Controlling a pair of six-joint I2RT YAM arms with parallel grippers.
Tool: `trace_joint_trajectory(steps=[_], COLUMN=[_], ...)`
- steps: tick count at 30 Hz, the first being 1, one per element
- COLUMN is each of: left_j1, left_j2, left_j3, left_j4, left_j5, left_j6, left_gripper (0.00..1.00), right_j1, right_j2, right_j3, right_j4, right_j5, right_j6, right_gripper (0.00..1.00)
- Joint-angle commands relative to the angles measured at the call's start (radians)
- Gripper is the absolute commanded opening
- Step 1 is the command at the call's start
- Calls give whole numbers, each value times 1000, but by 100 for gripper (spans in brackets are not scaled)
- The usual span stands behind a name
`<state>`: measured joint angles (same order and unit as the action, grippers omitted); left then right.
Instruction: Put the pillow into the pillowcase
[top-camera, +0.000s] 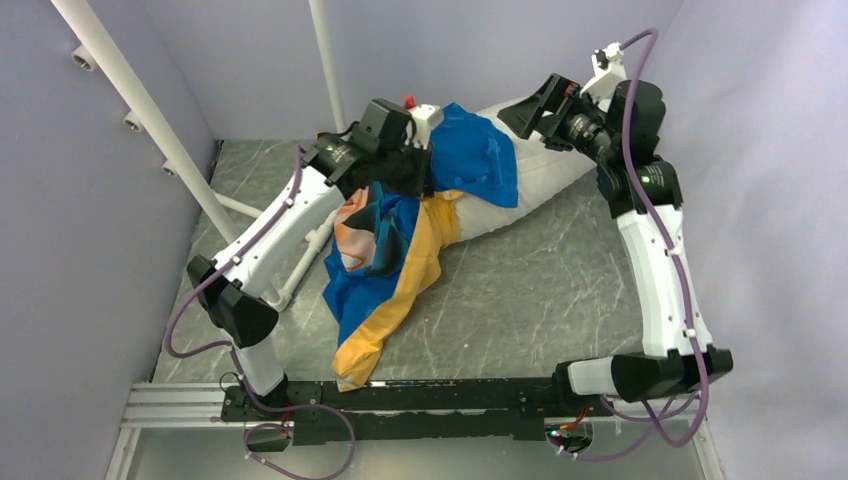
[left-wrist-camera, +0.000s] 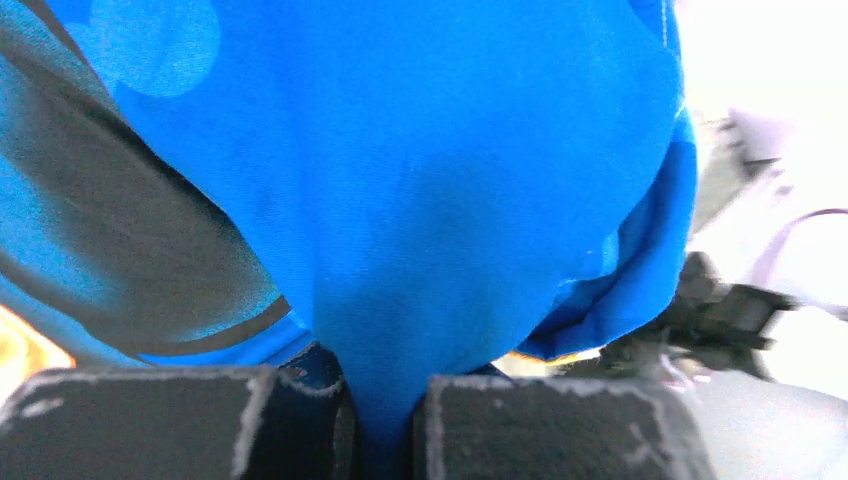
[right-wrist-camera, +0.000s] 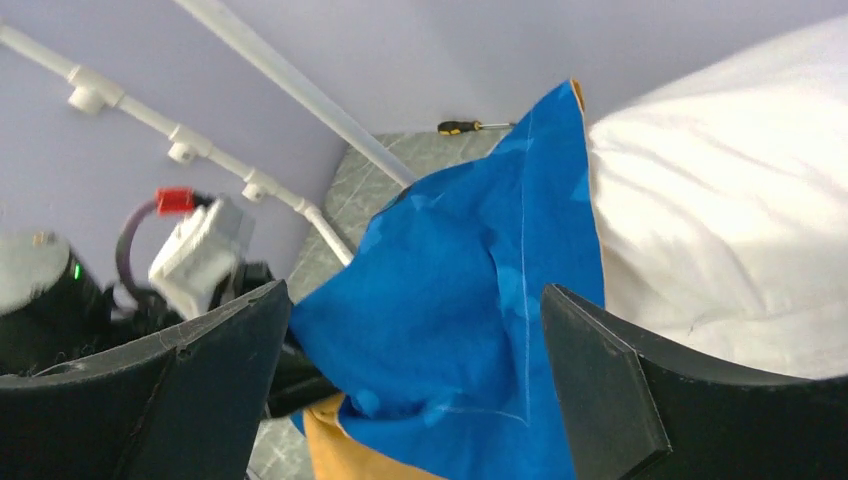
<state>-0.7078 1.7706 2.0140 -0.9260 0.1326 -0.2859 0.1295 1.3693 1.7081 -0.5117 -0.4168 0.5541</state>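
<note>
The white pillow (top-camera: 545, 175) lies at the back of the table, its left end inside the mouth of the pillowcase (top-camera: 475, 150). The rest of the blue and yellow pillowcase trails forward across the table. My left gripper (top-camera: 425, 175) is shut on a fold of the blue pillowcase (left-wrist-camera: 420, 200), which runs down between its jaws (left-wrist-camera: 385, 430). My right gripper (top-camera: 515, 118) stands open above the pillow's top end. In the right wrist view the blue pillowcase (right-wrist-camera: 460, 300) fills the gap between its spread jaws (right-wrist-camera: 415, 380) untouched, with the pillow (right-wrist-camera: 720, 220) to the right.
A white pipe frame (top-camera: 140, 110) slants across the left and back of the cell. A screwdriver (right-wrist-camera: 470, 127) lies on the marbled table (top-camera: 540, 300) near the far wall. Purple walls close in on three sides.
</note>
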Motion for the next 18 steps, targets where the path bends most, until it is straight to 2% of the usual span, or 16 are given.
trace_joint_trajectory(steps=[1,5,9,10,14,18], left_j1=[92,202,261,274,309,355], left_j2=[-148,-172,-169,-170,-155,-146], left_j3=[42,-30,-76,-95,-121,-138], left_j4=[288,450,441,442,415,412], left_j5=[321,455,432,428,426,444], left_j6=[-252,-429,-458,-459,-435,-432], left_gripper=[0,0,0,0,0,0], right_j1=[2,4,6,7,16,54], right_j2=[-47,-39,-41,-50,-65,30], right_j3=[-4,24,-14,-56,-245,-273], right_j4=[-63,-142,-210,-204,-94,5], right_j5=[-42,-147,-197,-205,-262,-281], right_j6=[-111,-145,-181,-181,-156,-160], right_gripper=[100,98,89,84,75,74])
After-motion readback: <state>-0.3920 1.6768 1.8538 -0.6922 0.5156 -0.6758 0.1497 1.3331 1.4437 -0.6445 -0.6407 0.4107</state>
